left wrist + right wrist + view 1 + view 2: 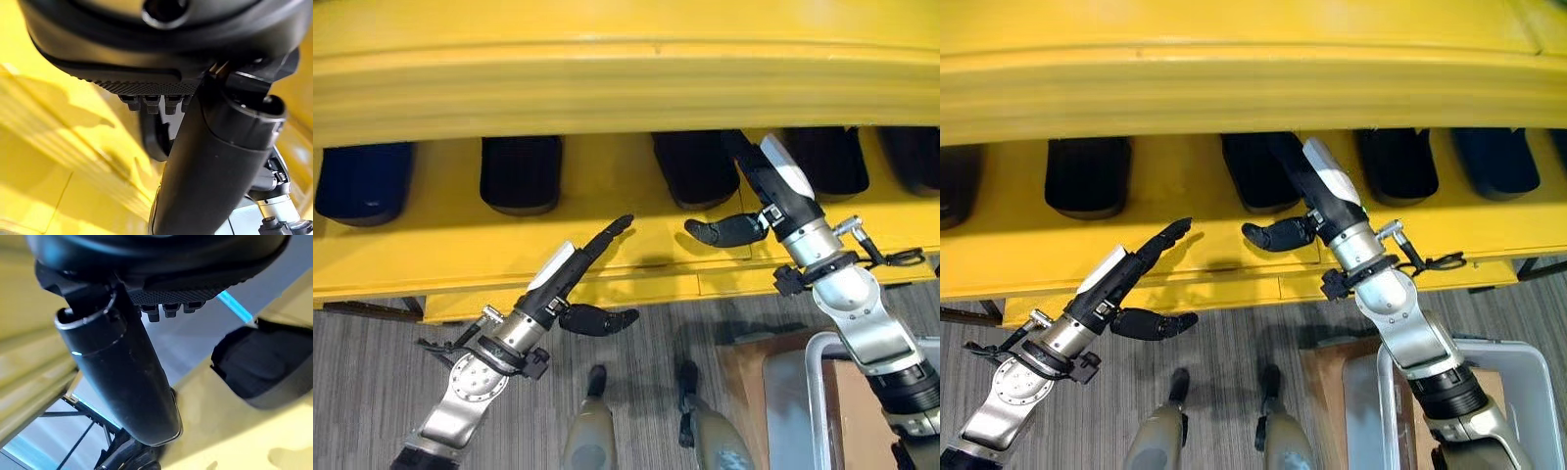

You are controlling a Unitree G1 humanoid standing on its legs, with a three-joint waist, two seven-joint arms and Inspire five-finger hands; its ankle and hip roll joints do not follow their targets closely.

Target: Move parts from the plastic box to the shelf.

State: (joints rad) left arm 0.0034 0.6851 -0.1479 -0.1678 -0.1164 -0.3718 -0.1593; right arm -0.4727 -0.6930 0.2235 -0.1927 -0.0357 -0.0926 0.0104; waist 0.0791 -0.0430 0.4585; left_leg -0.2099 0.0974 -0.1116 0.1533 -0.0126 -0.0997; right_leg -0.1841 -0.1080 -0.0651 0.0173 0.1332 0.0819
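Nearest, at the lower right, the translucent plastic box (1518, 377) stands on the floor by the right arm. Over the yellow shelf's (460, 255) front edge the left hand (570, 272) hovers with fingers straight and thumb apart, holding nothing. Farther in, the right hand (1324, 199) reaches to the third of five dark, rounded, matte parts (521, 171) lined along the shelf's back; whether its fingers grip it I cannot tell.
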